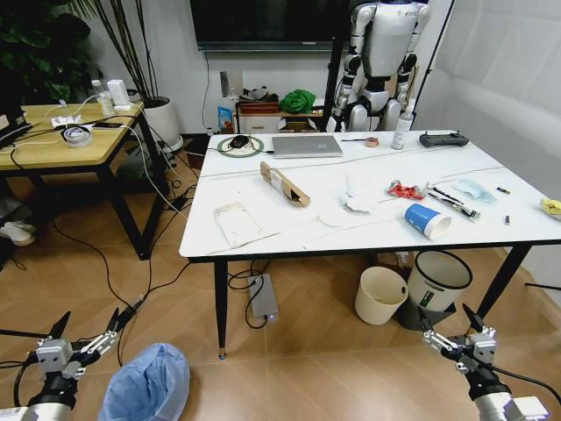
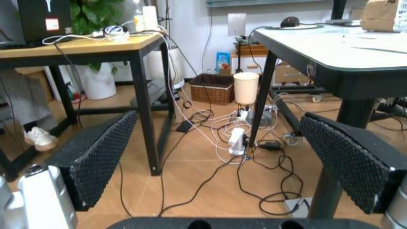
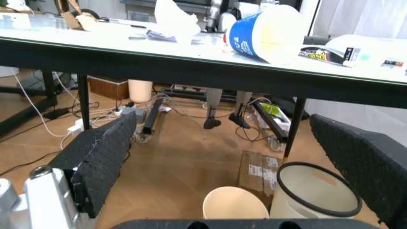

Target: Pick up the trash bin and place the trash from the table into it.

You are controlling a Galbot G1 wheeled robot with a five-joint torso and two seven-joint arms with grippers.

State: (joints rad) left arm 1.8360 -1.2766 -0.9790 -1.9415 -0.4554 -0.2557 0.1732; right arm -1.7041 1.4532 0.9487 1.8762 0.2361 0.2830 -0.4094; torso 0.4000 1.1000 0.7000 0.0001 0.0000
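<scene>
The trash bin [image 1: 149,386], lined with a crinkled light-blue bag, stands on the floor at the lower left, just right of my open left gripper [image 1: 88,330]. My right gripper [image 1: 447,324] hangs open low at the right, in front of the table [image 1: 263,241]. On the white top lie a brown cardboard box [image 1: 283,183], crumpled white tissues [image 1: 358,193], a red wrapper [image 1: 405,189], a tipped blue paper cup [image 1: 427,220], a light-blue mask [image 1: 474,189] and a yellow scrap [image 1: 551,207]. From the right wrist, the cup [image 3: 264,33] and a tissue [image 3: 175,19] sit above my empty open gripper [image 3: 222,157]. In the left wrist view the left gripper [image 2: 222,157] is open and empty.
A cream bucket [image 1: 381,295] and a white black-rimmed bin [image 1: 438,281] stand under the table's right side. A silver laptop [image 1: 307,146] and black controller [image 1: 443,139] lie at the back. A wooden-topped table [image 1: 53,140] stands left. Cables [image 2: 254,157] trail across the floor.
</scene>
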